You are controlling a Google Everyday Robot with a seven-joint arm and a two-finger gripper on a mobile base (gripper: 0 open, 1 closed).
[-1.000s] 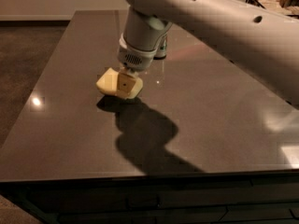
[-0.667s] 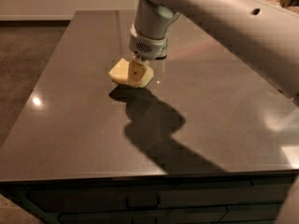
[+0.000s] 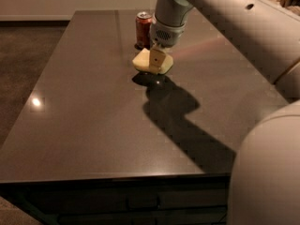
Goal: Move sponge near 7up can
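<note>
My gripper (image 3: 156, 60) is starting to open on the pale yellow sponge (image 3: 142, 61), just above the dark table top (image 3: 84, 125), over its far middle part. The sponge's shadow lies right under it. One pale finger (image 3: 156, 56) crosses the front of the sponge. The 7up can is out of view; it may be behind my arm (image 3: 171, 13). An orange-red can (image 3: 143, 29) stands upright just behind the sponge, to the left of my wrist.
My arm reaches in from the right, and its bulky white body (image 3: 267, 172) fills the lower right corner. Its shadow falls across the table's right half. The table's front edge (image 3: 117, 177) is near the bottom. Brown floor (image 3: 23, 55) lies to the left.
My gripper has carried the sponge farther back and to the right across the table. The orange-red can has come into view behind it.
</note>
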